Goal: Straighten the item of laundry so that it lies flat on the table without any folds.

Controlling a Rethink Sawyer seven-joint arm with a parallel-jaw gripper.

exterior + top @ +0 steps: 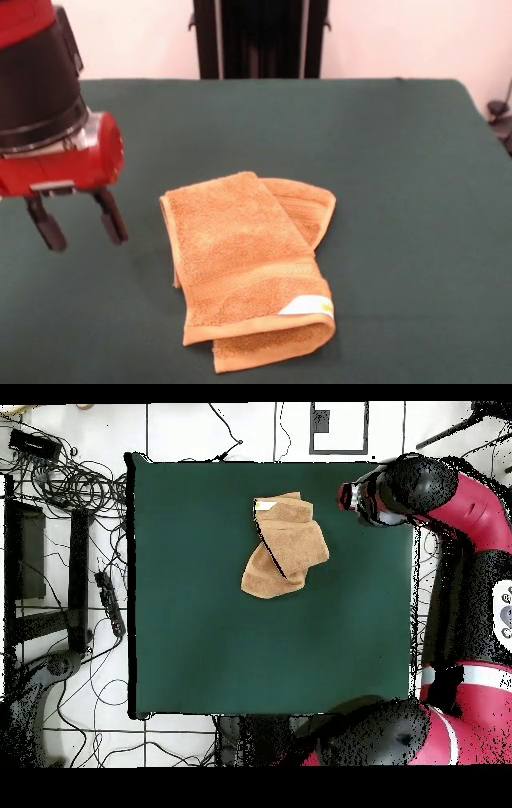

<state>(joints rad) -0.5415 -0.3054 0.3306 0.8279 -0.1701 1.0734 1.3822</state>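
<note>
Towel (244,268) folded over itself near middle of green counter (400,160), white label (308,306) at near right corner. Pincer (78,222) hovering left of it, fingers spread, holding nothing. Unfolding not yet begun; probably needs reaching right to grab top layer's edge.

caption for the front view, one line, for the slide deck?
Sawyer gripper, jaws open, hovers beside a folded orange-tan towel with a white label on the green table.

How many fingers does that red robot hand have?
2 show. One finger hangs on the picture's left and the other to its right, apart, above the green table beside the folded towel. More may be hidden behind.
</note>
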